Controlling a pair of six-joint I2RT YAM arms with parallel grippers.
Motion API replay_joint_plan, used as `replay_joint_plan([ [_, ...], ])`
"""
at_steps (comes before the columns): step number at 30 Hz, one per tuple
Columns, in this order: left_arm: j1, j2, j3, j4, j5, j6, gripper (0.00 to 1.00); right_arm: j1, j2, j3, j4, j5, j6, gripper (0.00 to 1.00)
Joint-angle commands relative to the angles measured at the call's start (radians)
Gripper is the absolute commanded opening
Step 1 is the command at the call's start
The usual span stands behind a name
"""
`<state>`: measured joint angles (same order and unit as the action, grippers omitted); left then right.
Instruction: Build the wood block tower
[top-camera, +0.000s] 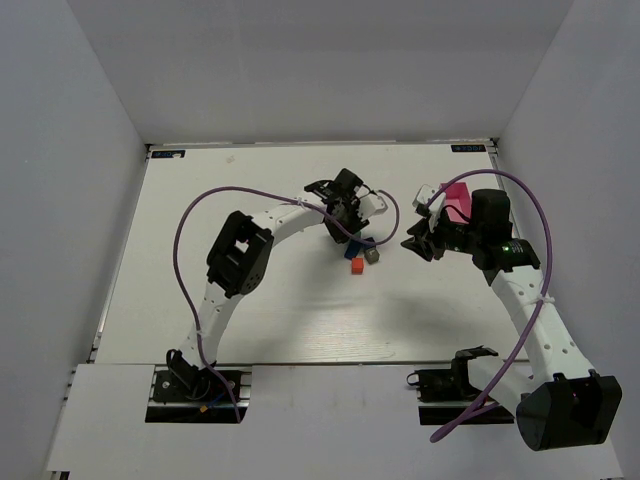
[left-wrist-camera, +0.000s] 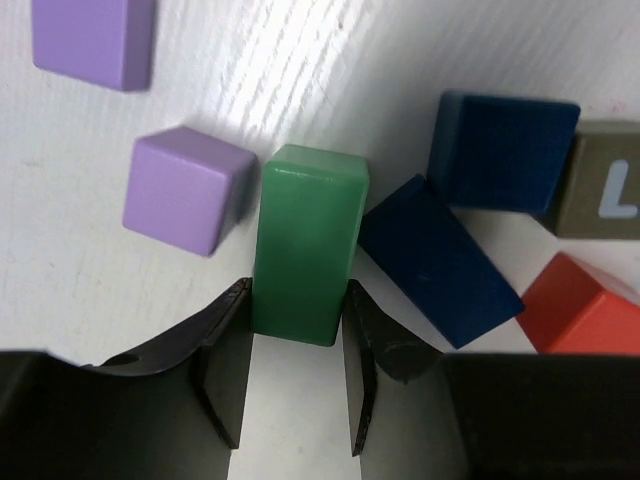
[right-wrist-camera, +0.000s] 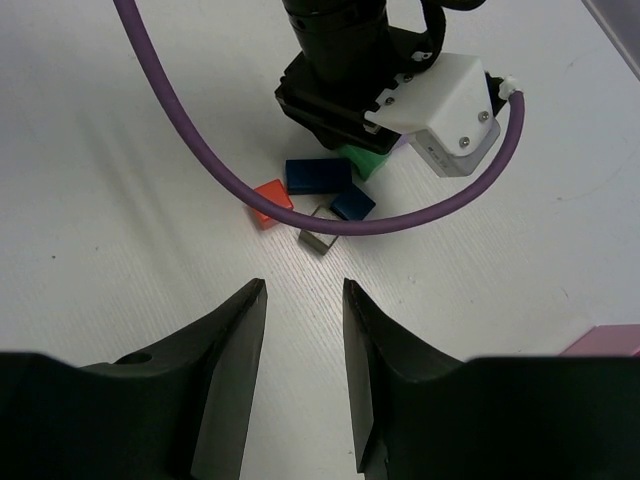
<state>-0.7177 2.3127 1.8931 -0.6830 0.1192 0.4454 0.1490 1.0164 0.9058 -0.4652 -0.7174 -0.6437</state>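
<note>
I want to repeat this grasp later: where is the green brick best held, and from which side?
Grip the green brick across its long side faces, coming from its near end as the left gripper does. Those faces are flat and parallel; the lilac cube and tilted dark blue block crowd its far half.
</note>
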Motion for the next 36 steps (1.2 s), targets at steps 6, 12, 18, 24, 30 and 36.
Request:
replay_joint_plan([
  [6,0.004,-0.182,-0.139,-0.020,0.013,0.032,0.08,0.000,-0.001,-0.004,0.016,-0.016,-0.005,0.43],
  [12,0.023,-0.254,-0.253,0.034,-0.006,0.071,0.04,0.000,-0.002,-0.007,0.013,-0.019,-0.008,0.43],
  [18,0.041,-0.298,-0.314,0.053,-0.009,0.122,0.00,0.000,-0.012,-0.010,0.011,-0.024,-0.014,0.43],
  [24,0.061,-0.337,-0.379,0.083,0.011,0.214,0.00,-0.014,-0.016,-0.013,0.007,-0.027,-0.016,0.43],
  [30,0.093,-0.358,-0.390,0.083,0.060,0.294,0.00,0.001,-0.019,-0.012,0.003,-0.034,-0.020,0.43],
  [36,0.124,-0.358,-0.390,0.063,0.109,0.335,0.00,0.001,-0.024,-0.016,0.003,-0.036,-0.024,0.43],
])
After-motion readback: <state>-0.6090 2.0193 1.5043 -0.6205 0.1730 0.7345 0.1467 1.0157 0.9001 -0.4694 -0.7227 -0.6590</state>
